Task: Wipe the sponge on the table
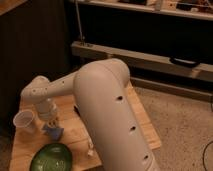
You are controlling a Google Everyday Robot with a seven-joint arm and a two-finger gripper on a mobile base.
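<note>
The small blue sponge (53, 132) lies on the light wooden table (75, 135), near its left front. My gripper (51, 125) points straight down and is just above the sponge, covering its upper part. The thick white arm reaches in from the lower right and bends across the table toward the left, hiding much of the tabletop's middle.
A clear cup (24, 121) stands just left of the gripper. A green bowl (51, 158) sits at the front edge below the sponge. A small white object (90, 150) lies beside the arm. A black bar (77, 109) peeks out behind the arm. Dark metal shelving (150, 55) runs behind the table.
</note>
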